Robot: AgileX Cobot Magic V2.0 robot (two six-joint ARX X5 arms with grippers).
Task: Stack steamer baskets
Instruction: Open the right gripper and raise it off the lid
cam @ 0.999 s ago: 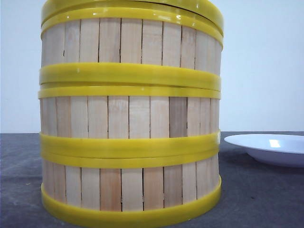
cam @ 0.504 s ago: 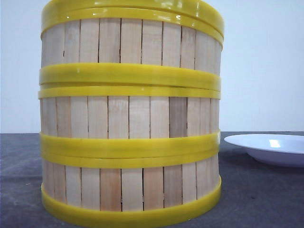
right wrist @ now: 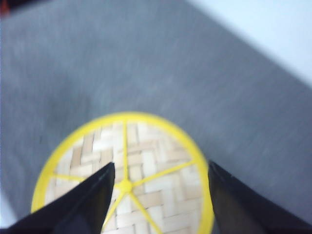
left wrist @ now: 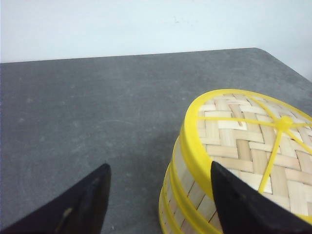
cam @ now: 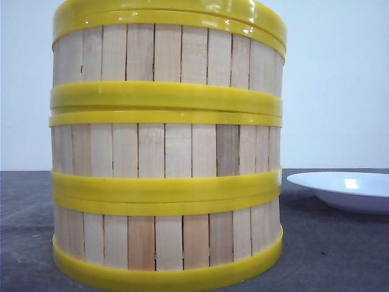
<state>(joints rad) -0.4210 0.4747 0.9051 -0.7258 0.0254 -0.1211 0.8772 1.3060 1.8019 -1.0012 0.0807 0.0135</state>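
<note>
Steamer baskets [cam: 165, 152] stacked, lid [right wrist: 126, 183] on top — white plate [cam: 346, 190] beside.

Three steamer baskets [cam: 167, 152] stand stacked one on another in a single upright column on the dark grey bench [cam: 328, 255]. Each is round and low, with a wall of vertical light wooden slats between thick yellow plastic rims at top and bottom. The bottom basket [cam: 167, 240] sits flat on the bench, the middle basket [cam: 167, 150] rests on it rim to rim, and the top basket [cam: 167, 53] sits on that. The yellow rims meet in doubled bands at each joint. The walls line up closely, the stack looking straight and filling the front view.
</note>
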